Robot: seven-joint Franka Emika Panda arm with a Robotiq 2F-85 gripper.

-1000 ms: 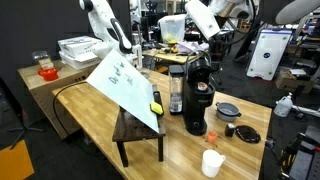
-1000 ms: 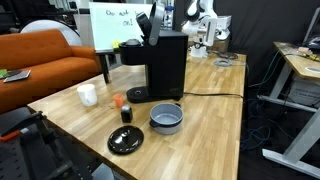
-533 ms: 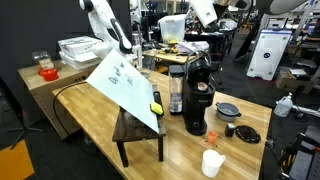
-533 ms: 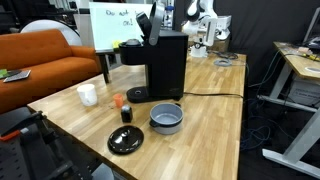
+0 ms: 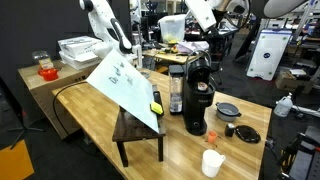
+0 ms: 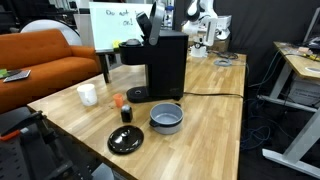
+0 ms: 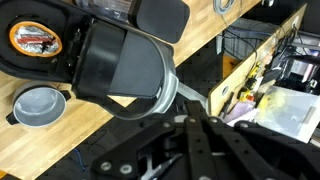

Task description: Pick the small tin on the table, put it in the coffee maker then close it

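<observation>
The black coffee maker (image 5: 198,100) stands on the light wooden table (image 5: 110,105). It also shows in the other exterior view (image 6: 162,65), and from above in the wrist view (image 7: 130,70). Its rounded top looks tilted up. My gripper (image 7: 195,140) hangs just above and behind the machine (image 5: 213,42). Its fingers are together and hold nothing. A small dark tin with a dark grey top (image 6: 125,111) stands on the table in front of the machine, also seen in an exterior view (image 5: 230,128). It is out of the wrist view.
A grey bowl (image 6: 166,119) and a black round lid (image 6: 126,140) lie near the machine. A white cup (image 5: 212,162) and a clear jar (image 5: 176,92) also stand on the table. A tilted whiteboard (image 5: 125,85) leans over a dark stool (image 5: 138,135).
The arm has shifted slightly above the coffee maker. Nothing on the table has moved.
</observation>
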